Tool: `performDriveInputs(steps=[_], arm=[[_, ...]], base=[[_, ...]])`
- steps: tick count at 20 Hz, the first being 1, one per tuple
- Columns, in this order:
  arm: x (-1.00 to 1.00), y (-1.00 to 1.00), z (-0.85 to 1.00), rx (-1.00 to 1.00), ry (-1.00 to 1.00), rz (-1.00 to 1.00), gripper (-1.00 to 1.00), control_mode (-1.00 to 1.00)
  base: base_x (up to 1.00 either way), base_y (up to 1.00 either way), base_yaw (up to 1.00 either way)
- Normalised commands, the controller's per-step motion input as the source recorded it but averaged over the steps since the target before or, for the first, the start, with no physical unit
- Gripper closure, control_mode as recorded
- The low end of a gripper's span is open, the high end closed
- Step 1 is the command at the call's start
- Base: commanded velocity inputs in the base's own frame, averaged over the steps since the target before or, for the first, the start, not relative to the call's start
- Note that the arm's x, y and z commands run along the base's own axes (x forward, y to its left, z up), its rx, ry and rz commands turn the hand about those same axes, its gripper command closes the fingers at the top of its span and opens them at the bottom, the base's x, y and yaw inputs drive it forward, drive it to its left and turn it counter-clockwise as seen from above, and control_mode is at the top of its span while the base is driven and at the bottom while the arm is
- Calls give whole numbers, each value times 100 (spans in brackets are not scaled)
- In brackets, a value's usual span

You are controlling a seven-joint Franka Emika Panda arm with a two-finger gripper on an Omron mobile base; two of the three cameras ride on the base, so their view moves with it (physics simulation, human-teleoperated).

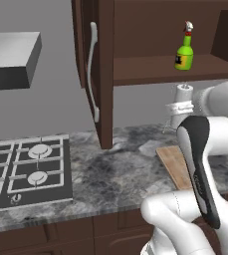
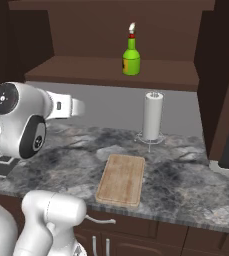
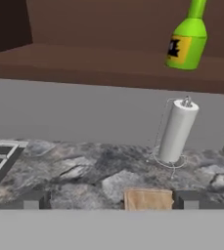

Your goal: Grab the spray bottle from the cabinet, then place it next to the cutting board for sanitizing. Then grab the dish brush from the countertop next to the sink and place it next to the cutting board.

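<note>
**Spray bottle sits alone on the cabinet shelf**

One spray bottle [image 2: 131, 57] stands upright on the shelf inside the open cabinet [image 2: 111, 70]. It is green with a yellow label. In the hand view it is up at 1 o'clock.

One white paper towel roll [image 2: 153, 116] stands on the countertop [image 2: 186, 175], below the shelf. From the roll, one cutting board [image 2: 121, 179] lies flat at about 7 o'clock in the right base view, well apart from the bottle.

One stove [image 1: 26, 169] with four burners is at 9 o'clock in the left base view. One cabinet door [image 1: 93, 69] hangs open with one long pale handle.

The gripper [image 3: 111, 200] is low in the hand view. Its two fingertips [image 3: 35, 199] are spread wide, with nothing between them.
</note>
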Motion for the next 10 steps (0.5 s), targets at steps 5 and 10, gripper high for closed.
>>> performDriveInputs(steps=[5, 10], arm=[[-31, -27, 75, 0, -37, 0, -100, -100], [-26, -24, 76, 0, -34, 0, -100, -100]], base=[[0, 0, 0], [0, 0, 0]])
